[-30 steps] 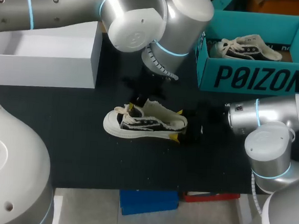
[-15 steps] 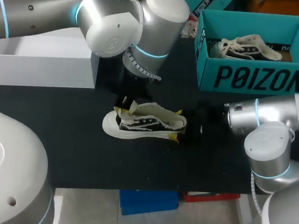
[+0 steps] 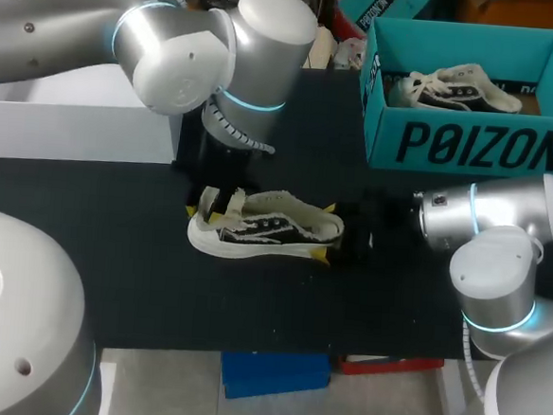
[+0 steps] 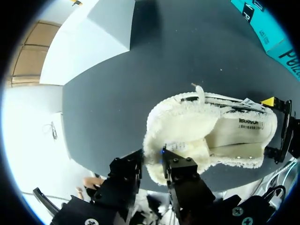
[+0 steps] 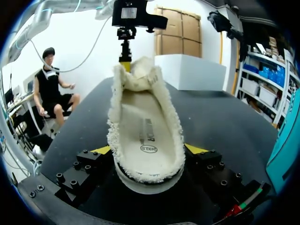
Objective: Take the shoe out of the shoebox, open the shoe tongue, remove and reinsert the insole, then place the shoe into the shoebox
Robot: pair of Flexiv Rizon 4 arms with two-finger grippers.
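A black-and-white sneaker (image 3: 265, 230) with cream fleece lining rests mid-table, toe to the left. My right gripper (image 3: 329, 234) is shut on its heel, one yellow tip on each side; in the right wrist view (image 5: 147, 154) the white insole (image 5: 146, 136) lies inside the shoe. My left gripper (image 3: 220, 203) is at the toe end, fingers apart. In the left wrist view (image 4: 152, 161) the folded-back fleece tongue (image 4: 178, 136) has its edge between those open fingers. The teal shoebox (image 3: 471, 145) stands at the back right.
A second sneaker (image 3: 456, 87) lies inside the teal shoebox. A white box (image 3: 83, 118) stands at the back left, just behind my left arm. The table's front edge (image 3: 276, 348) runs a short way in front of the shoe.
My left arm has moved left, drawing the tongue back toward the toe, and its fingers have parted from a shut grip. The right gripper has stayed on the heel.
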